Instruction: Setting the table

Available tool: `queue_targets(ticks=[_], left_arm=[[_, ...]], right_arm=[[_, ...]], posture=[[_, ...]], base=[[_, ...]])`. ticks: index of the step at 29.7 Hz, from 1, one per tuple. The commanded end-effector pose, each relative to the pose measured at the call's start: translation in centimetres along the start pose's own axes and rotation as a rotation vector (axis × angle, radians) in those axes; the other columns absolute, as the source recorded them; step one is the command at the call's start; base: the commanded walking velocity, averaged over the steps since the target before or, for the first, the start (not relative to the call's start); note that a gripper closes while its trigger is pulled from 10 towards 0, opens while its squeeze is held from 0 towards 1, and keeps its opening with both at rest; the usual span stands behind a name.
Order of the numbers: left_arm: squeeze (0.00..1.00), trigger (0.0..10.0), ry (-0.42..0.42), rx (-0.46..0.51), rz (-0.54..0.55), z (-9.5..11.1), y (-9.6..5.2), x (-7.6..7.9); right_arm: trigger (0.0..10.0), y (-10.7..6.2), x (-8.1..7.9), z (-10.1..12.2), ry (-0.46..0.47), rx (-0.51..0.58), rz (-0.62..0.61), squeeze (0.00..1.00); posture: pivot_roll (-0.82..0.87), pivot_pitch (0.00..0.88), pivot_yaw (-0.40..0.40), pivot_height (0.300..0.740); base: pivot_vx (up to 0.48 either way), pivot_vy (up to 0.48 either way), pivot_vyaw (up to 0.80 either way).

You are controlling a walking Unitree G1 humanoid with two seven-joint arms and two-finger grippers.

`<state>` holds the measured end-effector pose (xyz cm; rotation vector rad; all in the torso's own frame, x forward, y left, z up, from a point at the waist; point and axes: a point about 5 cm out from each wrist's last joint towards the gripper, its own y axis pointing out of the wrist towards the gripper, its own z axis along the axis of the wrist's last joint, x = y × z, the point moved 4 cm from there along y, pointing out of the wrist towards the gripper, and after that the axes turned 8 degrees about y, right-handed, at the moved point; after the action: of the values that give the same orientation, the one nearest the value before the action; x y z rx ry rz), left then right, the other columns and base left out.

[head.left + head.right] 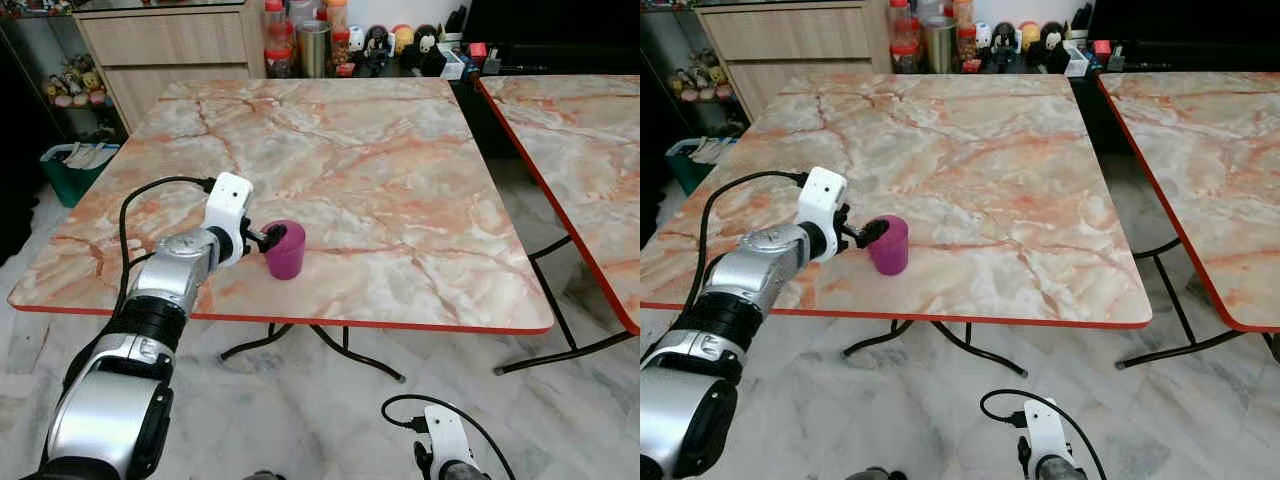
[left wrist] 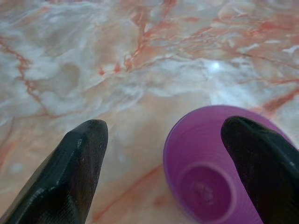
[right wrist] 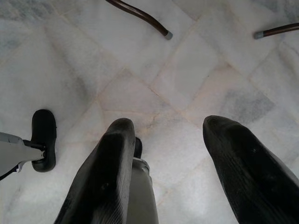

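- The left gripper (image 1: 868,236) is reaching over the near left part of the marble tabletop (image 1: 970,170), its black tips at the rim of a purple cup (image 1: 889,245).
- The cup is standing upright near the tabletop's near edge.
- Jars and figurines (image 1: 985,38) are sitting beyond the far edge.
- A second table (image 1: 1210,160) is standing to the right.

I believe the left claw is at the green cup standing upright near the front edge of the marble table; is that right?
Not quite: the cup is purple, not green, as the left eye view shows. The rest holds: the left claw is at it, upright near the front edge of the marble table.
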<state>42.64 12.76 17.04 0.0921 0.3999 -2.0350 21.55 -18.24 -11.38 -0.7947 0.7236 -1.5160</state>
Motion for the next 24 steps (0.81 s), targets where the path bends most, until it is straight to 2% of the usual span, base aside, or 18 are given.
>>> queue_targets(ticks=[1, 2, 3, 4, 9, 12, 13, 14, 15, 16, 17, 18, 19, 20, 21, 22, 23, 24], left_arm=[[0.0, 3.8, 0.004, 0.011, -0.003, 0.5, 0.1, -0.2], [0.0, 3.8, 0.009, 0.01, -0.008, 0.5, 0.2, 0.0], [0.0, 1.3, 0.01, 0.01, -0.012, 0.5, 0.2, 0.1], [0.0, 0.0, 0.006, 0.011, -0.019, 0.6, 0.4, 0.3], [0.0, 0.6, 0.003, -0.006, -0.029, 0.3, 0.7, 0.8], [0.0, 0.5, 0.008, -0.022, -0.035, 0.0, 0.7, 0.9], [0.0, 1.5, 0.01, -0.027, -0.037, -0.2, 0.7, 0.9], [0.0, 4.0, 0.011, -0.029, -0.035, -0.2, 0.7, 0.9], [0.0, 4.0, 0.012, -0.029, -0.033, -0.2, 0.7, 0.9], [0.0, 9.3, 0.012, -0.03, -0.03, -0.3, 0.6, 0.8], [0.0, 9.2, 0.011, -0.03, -0.028, -0.3, 0.6, 0.7], [0.0, 8.9, 0.009, -0.031, -0.024, -0.3, 0.6, 0.7], [0.0, 5.7, 0.007, -0.031, -0.023, -0.3, 0.6, 0.6], [0.0, 4.0, 0.007, -0.032, -0.021, -0.3, 0.6, 0.6], [0.0, 1.5, 0.007, -0.032, -0.02, -0.4, 0.6, 0.5], [0.0, 1.5, 0.007, -0.033, -0.019, -0.4, 0.6, 0.5], [0.0, 0.0, 0.009, -0.034, -0.019, -0.4, 0.6, 0.5], [0.0, 0.0, 0.009, -0.034, -0.019, -0.4, 0.6, 0.5]], right_arm=[[10.0, 0.0, 0.1, -0.3, 0.024, -0.01, -0.01, 0.0], [10.0, 0.0, 0.1, -0.3, 0.024, -0.01, -0.011, 0.0], [10.0, 0.0, 0.2, -0.4, 0.025, -0.01, -0.012, 0.0], [10.0, -0.1, 0.2, -0.5, 0.026, -0.012, -0.014, 0.0], [10.0, -0.1, 0.2, -0.6, 0.036, -0.014, -0.018, 0.0], [10.0, -0.1, 0.3, -0.6, 0.037, -0.015, -0.02, 0.0], [10.0, -0.1, 0.4, -0.7, 0.04, -0.016, -0.022, 0.0], [10.0, -0.1, 0.5, -0.7, 0.041, -0.017, -0.023, 0.0], [10.0, -0.1, 0.5, -0.7, 0.041, -0.017, -0.024, 0.0], [10.0, -0.1, 0.6, -0.7, 0.041, -0.018, -0.026, 0.0], [10.0, -0.1, 0.6, -0.8, 0.041, -0.018, -0.026, 0.0], [10.0, -0.1, 0.6, -0.8, 0.04, -0.019, -0.027, 0.0], [10.0, -0.1, 0.6, -0.8, 0.04, -0.019, -0.027, 0.0], [10.0, -0.1, 0.6, -0.8, 0.039, -0.019, -0.026, 0.0], [10.0, -0.1, 0.6, -0.7, 0.038, -0.018, -0.026, 0.0], [10.0, -0.1, 0.6, -0.7, 0.037, -0.018, -0.025, 0.0], [10.0, -0.1, 0.5, -0.7, 0.037, -0.017, -0.025, 0.0], [10.0, -0.1, 0.5, -0.7, 0.037, -0.017, -0.025, 0.0]], posture=[[0.13, 0.068, 0.05, 0.715], [0.13, 0.074, 0.049, 0.715], [0.13, 0.077, 0.049, 0.715], [0.13, 0.077, 0.049, 0.715], [0.12, 0.086, 0.051, 0.715], [0.12, 0.089, 0.053, 0.715], [0.12, 0.089, 0.053, 0.715], [0.12, 0.09, 0.053, 0.715], [0.12, 0.09, 0.053, 0.715], [0.12, 0.09, 0.052, 0.715], [0.12, 0.091, 0.05, 0.715], [0.12, 0.091, 0.05, 0.715], [0.12, 0.091, 0.049, 0.715], [0.12, 0.091, 0.049, 0.715], [0.12, 0.091, 0.049, 0.715], [0.12, 0.091, 0.049, 0.715], [0.12, 0.09, 0.048, 0.715], [0.12, 0.09, 0.048, 0.715]], base=[[0.0, 0.0, 0.0], [0.0, 0.0, 0.0], [0.0, 0.0, 0.0], [0.0, 0.0, 0.0], [0.0, 0.0, 0.0], [0.0, 0.0, 0.0], [0.0, 0.0, 0.0], [0.0, 0.0, 0.0], [0.0, 0.0, 0.0], [0.0, 0.0, 0.0], [0.0, 0.0, 0.0], [0.0, 0.0, 0.0], [0.0, 0.0, 0.0], [0.0, 0.0, 0.0], [0.0, 0.0, 0.0], [0.0, 0.0, 0.0], [0.0, 0.0, 0.0], [0.0, 0.0, 0.0]])
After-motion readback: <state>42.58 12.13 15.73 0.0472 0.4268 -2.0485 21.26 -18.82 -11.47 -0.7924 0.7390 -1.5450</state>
